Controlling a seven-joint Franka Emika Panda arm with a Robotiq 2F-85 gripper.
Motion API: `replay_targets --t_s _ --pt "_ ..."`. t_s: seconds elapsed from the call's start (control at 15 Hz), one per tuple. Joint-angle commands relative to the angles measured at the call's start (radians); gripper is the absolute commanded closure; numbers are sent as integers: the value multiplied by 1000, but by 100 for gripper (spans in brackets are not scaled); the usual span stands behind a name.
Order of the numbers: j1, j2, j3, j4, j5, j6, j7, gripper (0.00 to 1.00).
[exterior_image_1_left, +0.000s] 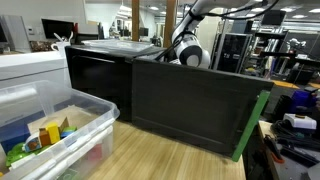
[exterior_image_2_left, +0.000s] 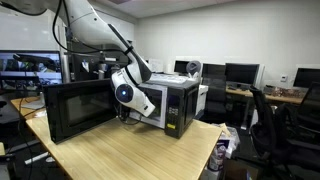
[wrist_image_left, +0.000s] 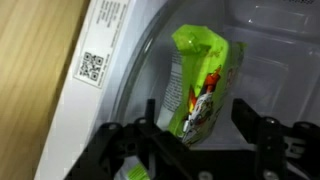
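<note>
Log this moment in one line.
gripper: open | between jaws: green plastic snack pouch | where: inside black microwave | door: open

1. In the wrist view the fingers (wrist_image_left: 150, 122) are cut off by the bottom edge. Only their upper parts show, one on each side of the bag (wrist_image_left: 205, 85).
2. The print on the bag is blurred and unreadable. Whether either finger touches it cannot be told.
3. A green scrap (wrist_image_left: 135, 172) at the bottom edge is half covered and cut off, so what it is cannot be told.
4. The label (wrist_image_left: 92, 67) is too blurred to read.
5. In an exterior view the open door (exterior_image_1_left: 200, 105) hides the fingers, the bag and the inside of the microwave (exterior_image_1_left: 100, 75).
6. In an exterior view the arm's wrist and the microwave (exterior_image_2_left: 178, 105) cover them too.
7. The bin (exterior_image_1_left: 95, 120) is cut by the left and bottom edges, and its contents are too blurred to name.
</note>
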Motion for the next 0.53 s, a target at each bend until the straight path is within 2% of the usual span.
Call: replay_targets --t_s 0.0,0.47 --pt "2 -22 -3 -20 -8 21 -2 0" --pt "-13 -86 -17 -88 -114 28 58 0"
